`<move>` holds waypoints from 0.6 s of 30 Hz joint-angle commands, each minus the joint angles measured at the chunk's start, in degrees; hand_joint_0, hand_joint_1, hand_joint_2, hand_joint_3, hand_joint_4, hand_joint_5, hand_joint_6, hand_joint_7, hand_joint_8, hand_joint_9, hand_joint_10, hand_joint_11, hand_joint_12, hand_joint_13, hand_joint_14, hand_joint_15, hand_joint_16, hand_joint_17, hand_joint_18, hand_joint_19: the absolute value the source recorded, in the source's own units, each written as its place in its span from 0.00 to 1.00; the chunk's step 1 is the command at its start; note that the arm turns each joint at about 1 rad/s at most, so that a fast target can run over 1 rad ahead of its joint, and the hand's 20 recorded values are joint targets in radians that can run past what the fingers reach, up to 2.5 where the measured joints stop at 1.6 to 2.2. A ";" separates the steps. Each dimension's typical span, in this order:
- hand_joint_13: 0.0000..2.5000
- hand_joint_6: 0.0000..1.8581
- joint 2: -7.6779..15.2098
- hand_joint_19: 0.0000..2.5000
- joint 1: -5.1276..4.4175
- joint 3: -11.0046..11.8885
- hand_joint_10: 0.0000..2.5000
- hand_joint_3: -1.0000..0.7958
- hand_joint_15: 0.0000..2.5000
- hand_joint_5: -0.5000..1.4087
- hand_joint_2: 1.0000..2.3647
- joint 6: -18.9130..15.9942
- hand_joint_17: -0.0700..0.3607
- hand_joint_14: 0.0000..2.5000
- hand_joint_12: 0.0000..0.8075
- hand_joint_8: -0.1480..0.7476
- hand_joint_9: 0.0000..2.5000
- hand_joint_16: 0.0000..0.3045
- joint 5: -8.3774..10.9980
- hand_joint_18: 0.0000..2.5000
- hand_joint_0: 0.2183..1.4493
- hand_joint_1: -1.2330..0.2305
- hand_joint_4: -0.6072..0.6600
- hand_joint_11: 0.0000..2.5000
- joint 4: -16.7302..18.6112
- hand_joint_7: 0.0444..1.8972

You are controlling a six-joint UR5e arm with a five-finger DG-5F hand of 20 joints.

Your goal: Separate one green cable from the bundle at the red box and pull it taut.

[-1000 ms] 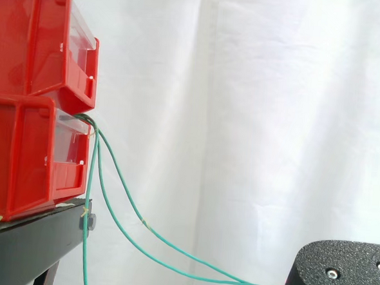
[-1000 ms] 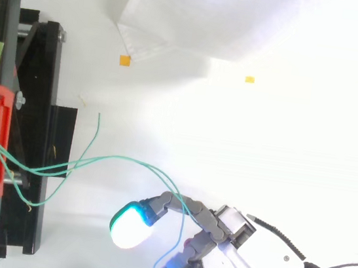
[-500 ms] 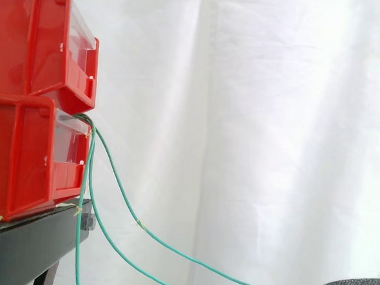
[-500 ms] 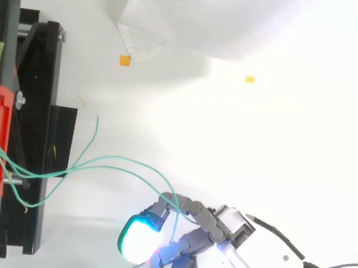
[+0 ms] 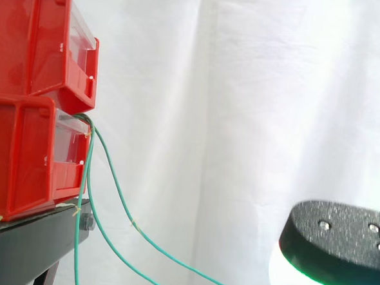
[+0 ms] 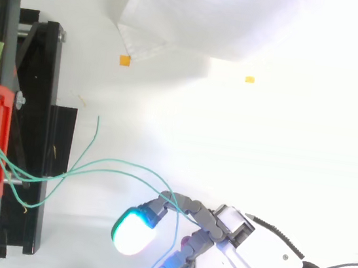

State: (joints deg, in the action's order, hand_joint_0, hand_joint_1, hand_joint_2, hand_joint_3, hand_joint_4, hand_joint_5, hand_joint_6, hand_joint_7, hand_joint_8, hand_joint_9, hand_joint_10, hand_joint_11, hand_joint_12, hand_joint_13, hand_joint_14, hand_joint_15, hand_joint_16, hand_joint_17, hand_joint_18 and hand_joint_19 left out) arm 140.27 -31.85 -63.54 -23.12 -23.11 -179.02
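Several thin green cables [image 6: 129, 164] leave the lower red bin [image 5: 21, 151] and sag toward the lower right; one free end [image 6: 98, 118] lies loose on the white floor. In the side view the cables [image 5: 133, 224] hang slack from the bin's front. My hand [image 6: 268, 258] sits at the bottom right of the top view, its bent fingers pointing at the bins. One cable crosses the upper finger and drops between two glowing fingertips [image 6: 134, 232], which stand apart and do not pinch it. A cyan-glowing fingertip [image 5: 335, 245] shows low on the right of the side view.
Two red bins are stacked on a black stand [image 5: 22, 248], which lies along the left edge seen from above [image 6: 39, 89]. A white curtain hangs behind. Small orange markers [image 6: 124, 60] dot the white floor.
The two glowing fingertips stand about as far apart as half a second ago. In the side view the fingertip has risen back up. The cables stay slack.
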 commanded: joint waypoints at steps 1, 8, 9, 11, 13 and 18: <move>0.55 0.27 0.00 0.48 0.04 0.00 0.01 0.28 0.54 0.22 0.00 0.09 0.51 0.22 0.51 0.57 0.54 0.22 0.00 0.48 0.17 0.30 0.73 0.43 0.08 0.48; 0.50 0.27 0.00 0.55 -0.14 0.00 0.01 0.28 0.56 0.15 0.00 1.41 0.43 0.16 0.43 0.50 0.40 0.17 0.09 0.43 0.27 0.16 0.53 0.39 0.08 0.33; 0.49 0.27 0.00 0.55 -0.14 0.00 0.01 0.28 0.56 0.15 0.00 1.41 0.43 0.17 0.42 0.51 0.40 0.17 0.00 0.43 0.27 0.16 0.52 0.40 0.08 0.32; 0.45 0.27 0.00 0.55 -0.14 0.00 0.01 0.28 0.54 0.16 0.00 1.41 0.42 0.19 0.44 0.53 0.39 0.16 0.09 0.40 0.28 0.15 0.52 0.44 0.17 0.33; 0.41 0.27 0.00 0.54 -0.14 0.00 0.01 0.28 0.52 0.20 0.00 1.50 0.42 0.18 0.45 0.54 0.38 0.16 0.09 0.37 0.25 0.16 0.61 0.45 0.17 0.38; 0.42 0.27 0.00 0.52 -0.23 0.09 0.01 0.28 0.53 0.24 0.00 1.67 0.46 0.06 0.51 0.55 0.43 0.19 0.09 0.38 0.18 0.23 0.72 0.40 0.34 0.52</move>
State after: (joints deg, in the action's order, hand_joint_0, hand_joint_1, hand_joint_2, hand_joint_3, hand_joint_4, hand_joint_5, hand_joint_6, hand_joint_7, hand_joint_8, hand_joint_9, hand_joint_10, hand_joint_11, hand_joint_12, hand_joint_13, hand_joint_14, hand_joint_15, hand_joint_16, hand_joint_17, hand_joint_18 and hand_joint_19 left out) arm 140.27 -32.00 -63.50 -21.62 -23.03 -178.85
